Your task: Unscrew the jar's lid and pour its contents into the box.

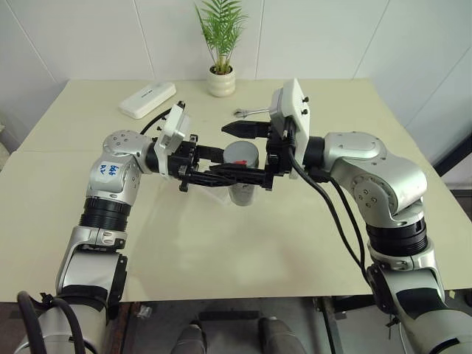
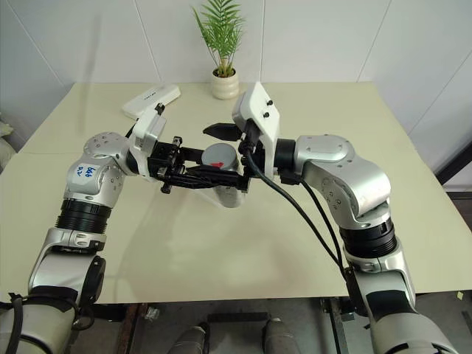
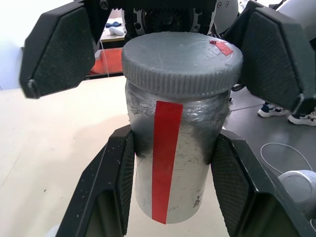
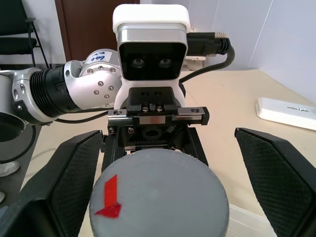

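The left gripper (image 3: 173, 163) is clamped tight on the body of the small silvery-grey metallic jar with a red strip down its side (image 3: 170, 163), one textured black pad on each flank below the cap, holding it upright in the air above the middle of the pale desk (image 1: 221, 243). The right gripper (image 4: 158, 163) stands spread wide, its two fingers flanking the round flat grey lid with a red mark on top (image 4: 158, 197) without touching it. The jar looks stiff, light and rather smooth, so it could twist in the grip; the ribbed rim of the lid is probably the best hold for turning. A clear tray is partly visible.
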Motion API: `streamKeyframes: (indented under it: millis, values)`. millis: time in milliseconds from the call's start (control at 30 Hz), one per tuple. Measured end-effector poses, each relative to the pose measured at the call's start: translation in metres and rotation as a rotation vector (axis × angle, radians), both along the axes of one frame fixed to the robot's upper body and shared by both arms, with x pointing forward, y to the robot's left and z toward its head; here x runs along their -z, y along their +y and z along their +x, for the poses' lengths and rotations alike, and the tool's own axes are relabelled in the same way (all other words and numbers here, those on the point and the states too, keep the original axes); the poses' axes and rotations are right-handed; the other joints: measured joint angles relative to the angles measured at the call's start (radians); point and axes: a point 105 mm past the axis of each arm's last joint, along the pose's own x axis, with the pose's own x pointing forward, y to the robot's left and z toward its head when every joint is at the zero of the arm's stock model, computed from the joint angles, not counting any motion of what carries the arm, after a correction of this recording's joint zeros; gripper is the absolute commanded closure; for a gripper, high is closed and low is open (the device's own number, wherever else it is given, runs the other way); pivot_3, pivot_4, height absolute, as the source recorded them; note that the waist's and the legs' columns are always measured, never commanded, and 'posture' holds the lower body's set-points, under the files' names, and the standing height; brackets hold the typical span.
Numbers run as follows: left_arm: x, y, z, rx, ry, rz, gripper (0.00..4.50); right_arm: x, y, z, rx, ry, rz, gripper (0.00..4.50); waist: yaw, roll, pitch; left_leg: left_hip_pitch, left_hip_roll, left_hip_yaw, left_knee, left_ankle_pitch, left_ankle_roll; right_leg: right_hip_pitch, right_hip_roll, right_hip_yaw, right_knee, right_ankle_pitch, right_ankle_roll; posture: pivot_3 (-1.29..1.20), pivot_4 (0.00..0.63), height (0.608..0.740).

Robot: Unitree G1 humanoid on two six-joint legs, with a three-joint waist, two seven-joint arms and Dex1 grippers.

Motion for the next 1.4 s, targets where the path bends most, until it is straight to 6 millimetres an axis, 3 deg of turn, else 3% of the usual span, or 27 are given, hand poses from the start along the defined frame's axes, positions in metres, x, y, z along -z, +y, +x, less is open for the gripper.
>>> streamKeyframes:
  millis: [867, 1400]
  values:
    - [0.002, 0.009, 0.009, -0.071, 0.024, -0.042, 2.6, 0.002, -0.034, 0.005, 0.112, 0.002, -0.06, 0.0, 0.0, 0.0, 0.0, 0.0, 0.0, 0.0, 0.0, 0.0, 0.0, 0.0, 0.0, 0.0, 0.0, 0.0, 0.0, 0.0, 0.15, 0.74]
    - [0.009, 0.019, 0.017, -0.108, 0.074, -0.028, 2.6, -0.003, -0.04, -0.018, 0.098, 0.019, -0.033, 0.0, 0.001, 0.0, 0.0, 0.0, 0.0, 0.0, 0.0, 0.0, 0.0, 0.0, 0.0, 0.0, 0.0, 0.0, 0.0, 0.0, 0.15, 0.74]
